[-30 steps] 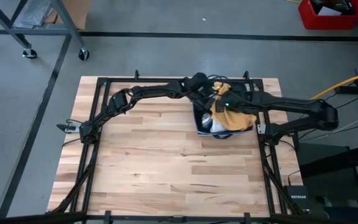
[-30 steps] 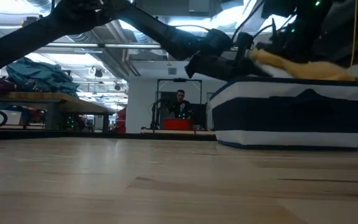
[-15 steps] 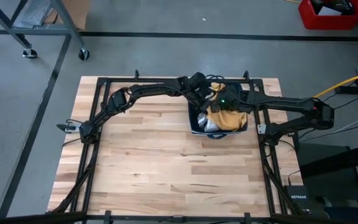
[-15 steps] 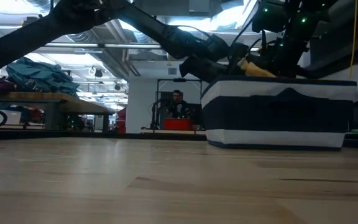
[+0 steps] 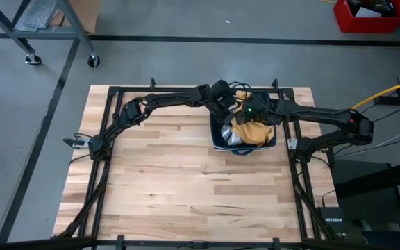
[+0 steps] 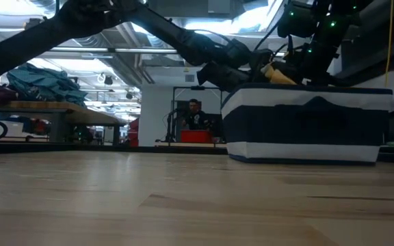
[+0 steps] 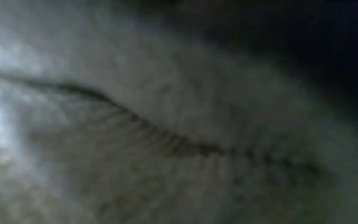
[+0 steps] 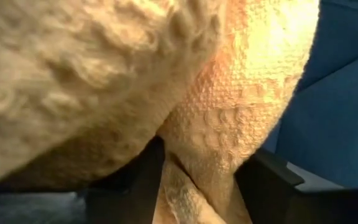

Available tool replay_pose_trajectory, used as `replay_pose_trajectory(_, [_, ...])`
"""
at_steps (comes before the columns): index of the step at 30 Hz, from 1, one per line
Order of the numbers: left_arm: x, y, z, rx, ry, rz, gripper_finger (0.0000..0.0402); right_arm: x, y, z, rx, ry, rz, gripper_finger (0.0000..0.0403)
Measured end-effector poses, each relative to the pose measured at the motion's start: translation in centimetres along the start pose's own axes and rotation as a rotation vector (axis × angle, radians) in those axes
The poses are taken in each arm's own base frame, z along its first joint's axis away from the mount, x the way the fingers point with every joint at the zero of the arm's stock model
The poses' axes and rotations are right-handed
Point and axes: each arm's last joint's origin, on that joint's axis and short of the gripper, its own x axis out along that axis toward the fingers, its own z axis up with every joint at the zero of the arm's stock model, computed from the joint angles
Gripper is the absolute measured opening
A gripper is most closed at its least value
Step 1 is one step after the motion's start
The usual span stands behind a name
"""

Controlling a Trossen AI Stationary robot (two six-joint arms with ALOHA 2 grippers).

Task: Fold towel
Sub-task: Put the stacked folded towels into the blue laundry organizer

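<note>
Now both grippers (grips unclear) crowd the far-edge basket point(image 5: 216, 135) holding the yellow towel point(image 5: 253, 130).

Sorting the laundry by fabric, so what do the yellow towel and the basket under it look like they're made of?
Yellow towel: likely cotton, matte, showing a waffle weave and looped pile. Basket: apparently soft navy fabric with white bands; its side creases slightly.

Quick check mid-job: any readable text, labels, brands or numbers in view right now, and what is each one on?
"NETGEAR": white lettering on the dark box beside the table's near right corner, high view.
Nothing else reads: the navy and white basket, the yellow towel and the red bin show no legible markings.
</note>
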Motion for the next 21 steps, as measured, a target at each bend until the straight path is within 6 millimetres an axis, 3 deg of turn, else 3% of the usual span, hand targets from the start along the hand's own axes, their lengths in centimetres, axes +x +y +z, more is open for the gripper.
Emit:
replay_pose_trajectory(11, [-2.4,1.7,1.3,-0.073,-0.033,-0.003,0.0088,-1.8,-0.1,0.8,-0.076,-0.022,-0.022,0.0202])
replay_pose_trajectory(21, [-4.3,-0.2,1.8,-0.074,-0.036,-0.031,0.0088,-2.6,-0.3,1.0,-0.067,-0.055,0.018,0.0202])
